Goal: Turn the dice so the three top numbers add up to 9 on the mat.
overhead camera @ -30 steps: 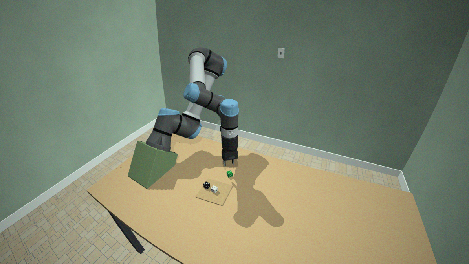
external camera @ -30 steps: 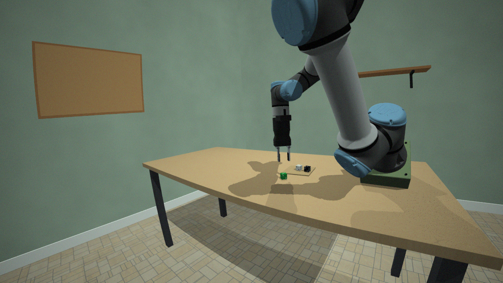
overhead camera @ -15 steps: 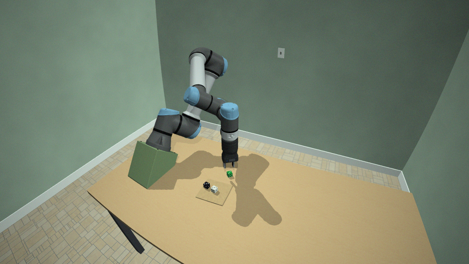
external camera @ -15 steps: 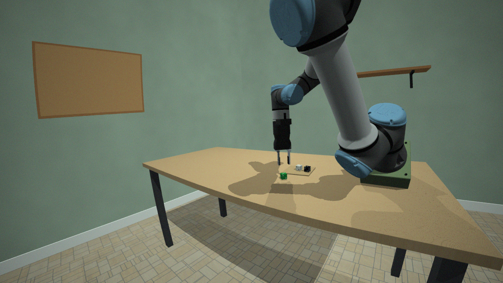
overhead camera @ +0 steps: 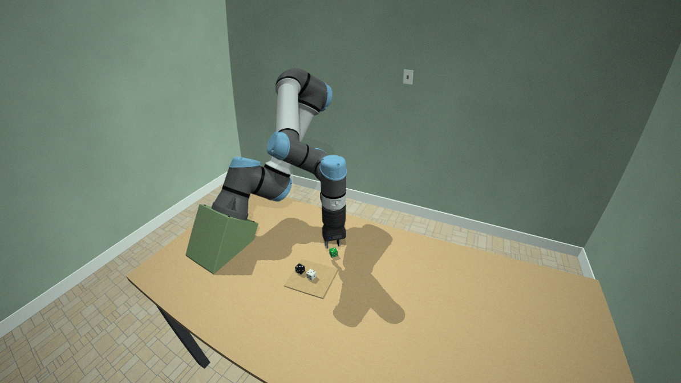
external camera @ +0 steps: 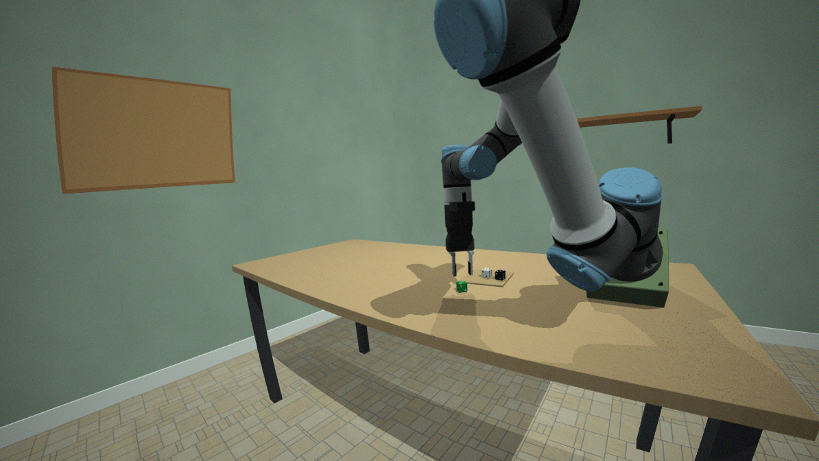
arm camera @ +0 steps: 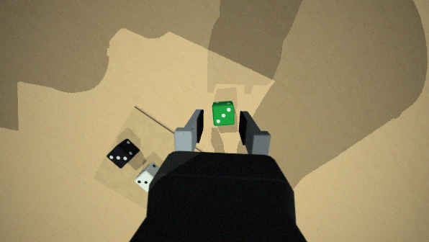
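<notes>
A green die (arm camera: 223, 113) lies on the bare table just off the mat's corner, three pips up; it also shows in the top view (overhead camera: 333, 252) and the exterior view (external camera: 461, 286). My gripper (arm camera: 221, 120) (overhead camera: 332, 245) (external camera: 461, 267) is open and empty, pointing straight down, a little above the green die with a finger to each side of it. A black die (arm camera: 123, 153) (overhead camera: 299, 268) with three pips up and a white die (arm camera: 147, 177) (overhead camera: 311, 273), partly hidden by my gripper body, lie on the thin tan mat (overhead camera: 310, 280) (external camera: 488, 278).
The arm's green base block (overhead camera: 218, 237) (external camera: 630, 274) stands at the table's edge beyond the mat. The table's edges are far from the dice.
</notes>
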Robot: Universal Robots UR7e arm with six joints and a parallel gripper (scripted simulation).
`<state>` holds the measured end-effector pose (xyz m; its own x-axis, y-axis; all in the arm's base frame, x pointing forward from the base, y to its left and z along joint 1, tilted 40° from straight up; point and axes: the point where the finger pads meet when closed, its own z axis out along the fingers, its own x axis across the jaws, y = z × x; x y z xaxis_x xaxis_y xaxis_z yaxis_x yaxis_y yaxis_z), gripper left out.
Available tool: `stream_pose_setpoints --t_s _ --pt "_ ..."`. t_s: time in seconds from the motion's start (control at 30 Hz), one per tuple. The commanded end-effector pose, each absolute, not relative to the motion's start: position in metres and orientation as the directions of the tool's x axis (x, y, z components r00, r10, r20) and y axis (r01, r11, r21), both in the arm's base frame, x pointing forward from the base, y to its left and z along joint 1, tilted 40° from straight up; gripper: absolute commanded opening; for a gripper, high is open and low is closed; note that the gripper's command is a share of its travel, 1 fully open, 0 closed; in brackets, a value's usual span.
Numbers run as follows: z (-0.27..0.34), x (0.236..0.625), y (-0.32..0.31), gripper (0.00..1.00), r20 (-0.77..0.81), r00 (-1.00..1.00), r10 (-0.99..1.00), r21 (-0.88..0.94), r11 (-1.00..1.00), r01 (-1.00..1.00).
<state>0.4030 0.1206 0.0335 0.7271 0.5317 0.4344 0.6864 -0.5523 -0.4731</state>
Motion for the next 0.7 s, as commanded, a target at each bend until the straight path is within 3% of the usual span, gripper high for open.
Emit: stream_pose_setpoints --t_s 0.0,0.67 --pt "0.028 0.4036 0.1251 0.79 0.435 0.727 0.531 -0.472 -0.553 0.687" --pt "0.0233 0.4035 0.1291 0.79 0.435 0.727 0.531 -0.472 -0.553 0.687"
